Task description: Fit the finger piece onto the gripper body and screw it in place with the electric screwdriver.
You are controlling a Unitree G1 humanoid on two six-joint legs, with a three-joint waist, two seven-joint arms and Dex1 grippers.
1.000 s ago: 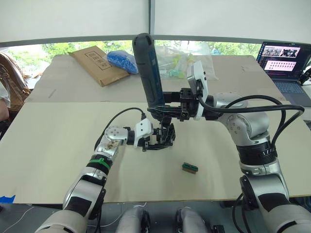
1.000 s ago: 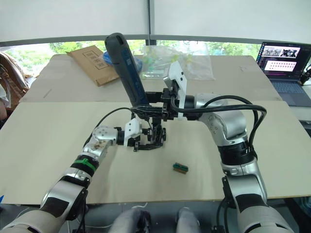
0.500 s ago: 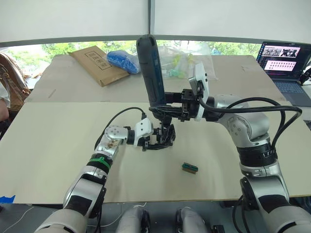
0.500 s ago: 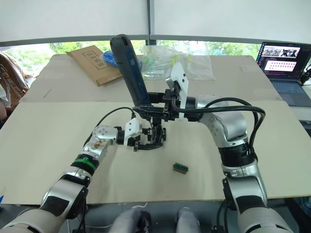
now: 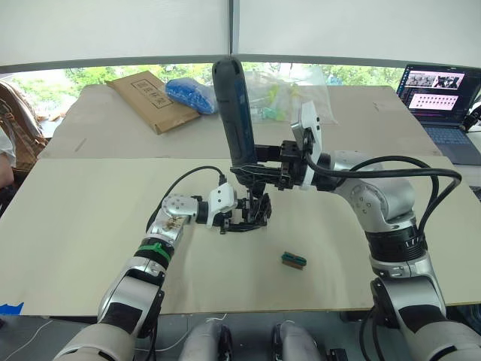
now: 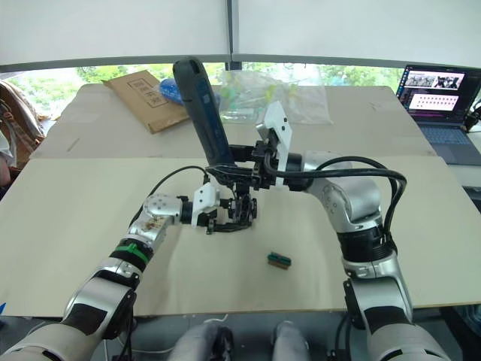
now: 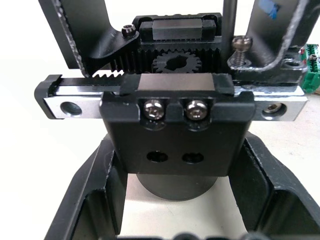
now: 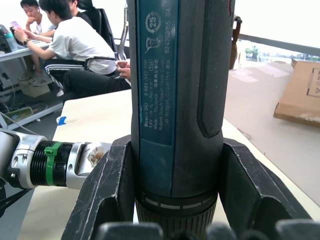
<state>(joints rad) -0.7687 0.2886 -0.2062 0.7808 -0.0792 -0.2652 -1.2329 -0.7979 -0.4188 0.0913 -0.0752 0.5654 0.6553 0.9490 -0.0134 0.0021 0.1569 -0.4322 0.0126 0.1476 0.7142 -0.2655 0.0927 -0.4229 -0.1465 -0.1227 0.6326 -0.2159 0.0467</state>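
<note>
So the action is sitting pretty much mid-desk (image 5: pixel 90 248), with loads of bare tan surface open toward the near edge and out to the left. The left pincer (image 5: pixel 242 216) is clamping the gripper body (image 5: pixel 255 210) from both sides, holding it low over the desk; in the left wrist view you can see its toothed rack, a small gear and two silver screw heads on the front block (image 7: pixel 174 131). I honestly can't pick out the finger piece as a separate part in there.

The right pincer (image 5: pixel 259 169) is closed around the lower end of the electric screwdriver (image 5: pixel 233 113), which is standing nearly upright, top leaning slightly away, right above the gripper body. Its thin metal bit (image 7: pixel 229 30) is coming down next to a raised screw (image 7: pixel 240 47) on the body. There's a label with small print running along the barrel (image 8: pixel 155 75), too fine for me to read properly.

Other stuff: a small green-and-brown block (image 5: pixel 294 260) is lying near the front, well apart from the work. At the far side there's a cardboard box (image 5: pixel 150 99), a blue bag (image 5: pixel 189 93) and clear plastic bags (image 5: pixel 274 94). A laptop (image 5: pixel 440 98) is open at the far right. People are sitting at another table (image 8: pixel 60 45) behind.
</note>
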